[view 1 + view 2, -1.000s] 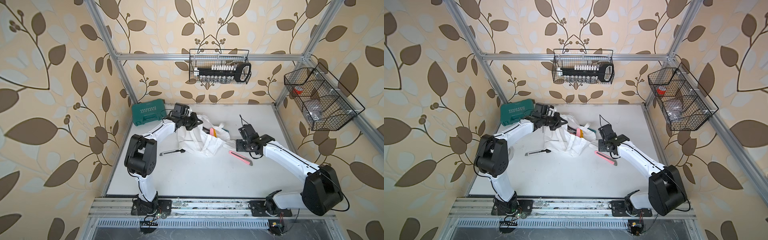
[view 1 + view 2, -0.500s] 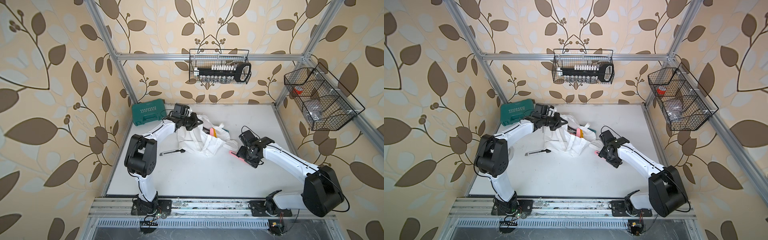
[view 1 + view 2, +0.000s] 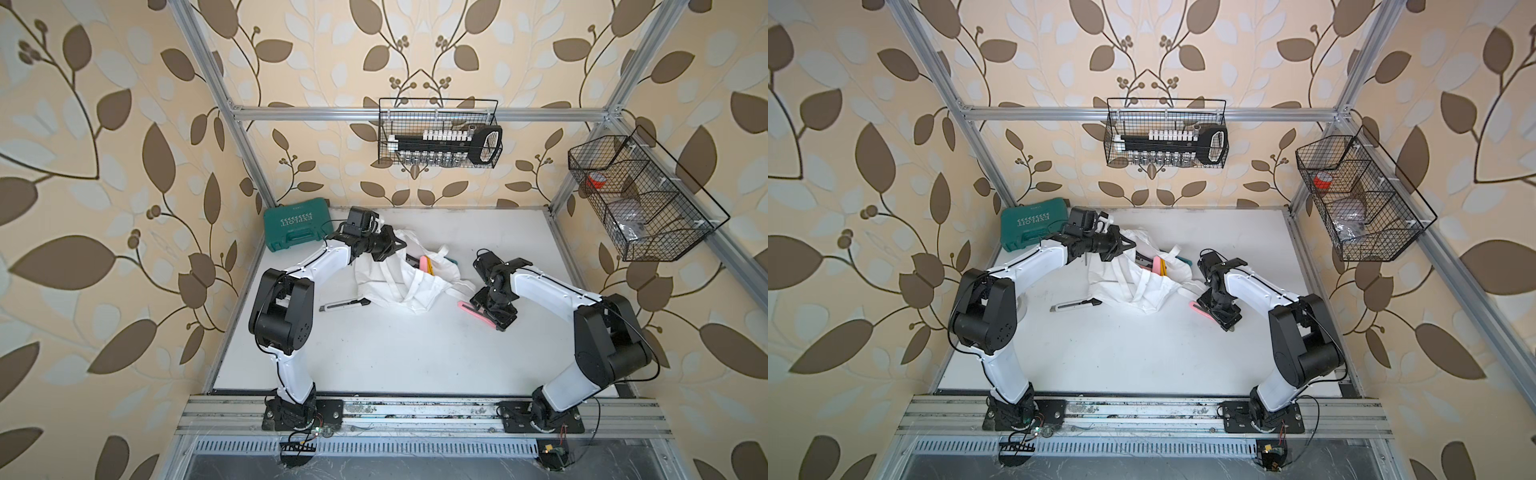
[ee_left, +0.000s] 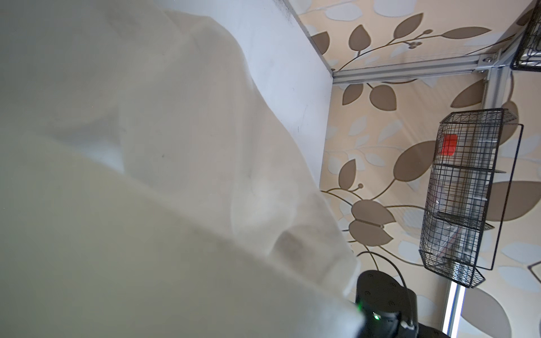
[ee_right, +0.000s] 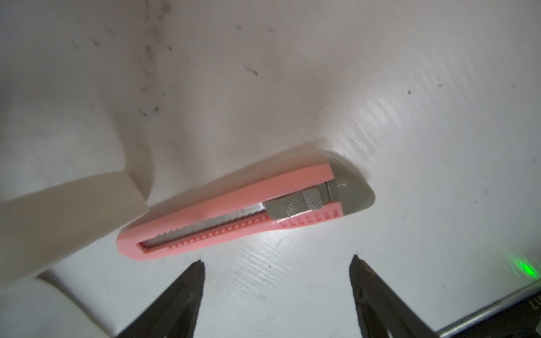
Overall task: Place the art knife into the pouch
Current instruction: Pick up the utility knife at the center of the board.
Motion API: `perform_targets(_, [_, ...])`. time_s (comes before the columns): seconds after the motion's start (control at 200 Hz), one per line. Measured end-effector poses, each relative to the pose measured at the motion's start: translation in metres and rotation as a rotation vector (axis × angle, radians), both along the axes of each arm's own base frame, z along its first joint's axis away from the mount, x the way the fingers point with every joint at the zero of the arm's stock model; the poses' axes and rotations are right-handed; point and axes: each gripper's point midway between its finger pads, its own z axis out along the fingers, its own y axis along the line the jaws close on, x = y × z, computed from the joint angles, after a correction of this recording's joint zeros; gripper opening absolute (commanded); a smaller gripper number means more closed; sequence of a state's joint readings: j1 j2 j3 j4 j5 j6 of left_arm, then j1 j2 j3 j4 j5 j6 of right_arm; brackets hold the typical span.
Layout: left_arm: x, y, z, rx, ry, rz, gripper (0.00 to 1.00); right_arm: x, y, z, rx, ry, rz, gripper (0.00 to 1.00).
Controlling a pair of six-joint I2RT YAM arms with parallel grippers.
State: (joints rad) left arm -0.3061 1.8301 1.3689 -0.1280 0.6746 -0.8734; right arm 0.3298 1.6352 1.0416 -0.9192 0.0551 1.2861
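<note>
I'm holding the pouch [image 3: 415, 282] open in the clamped left gripper [image 3: 394, 245], poising the right gripper [image 5: 278, 260], jaws apart, over the art knife [image 5: 234, 216].

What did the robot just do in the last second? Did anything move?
The right pincer swung forward, away from the pouch, and now hangs open just over the pink art knife, not gripping it. The left pincer stayed shut on the pouch's raised edge; the grey knife lies where it was.
</note>
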Motion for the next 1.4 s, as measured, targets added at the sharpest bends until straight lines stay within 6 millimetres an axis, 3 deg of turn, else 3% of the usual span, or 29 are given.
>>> perform_targets(0.3, [0.0,0.0,0.0,-0.003,-0.001,-0.001,0.0,0.015,-0.012,-0.008,0.013,-0.012,-0.066,0.8])
perform_targets(0.545, [0.0,0.0,-0.001,-0.004,-0.002,-0.002,0.0,0.02,-0.01,-0.015,0.026,-0.008,-0.071,0.8])
perform_targets(0.96, [-0.001,0.0,-0.001,-0.004,-0.001,-0.002,0.0,0.017,-0.009,-0.016,0.015,0.003,-0.042,0.79])
perform_targets(1.4, [0.0,-0.001,0.0,-0.009,-0.003,0.001,0.0,0.01,-0.001,-0.003,0.006,-0.025,-0.022,0.79])
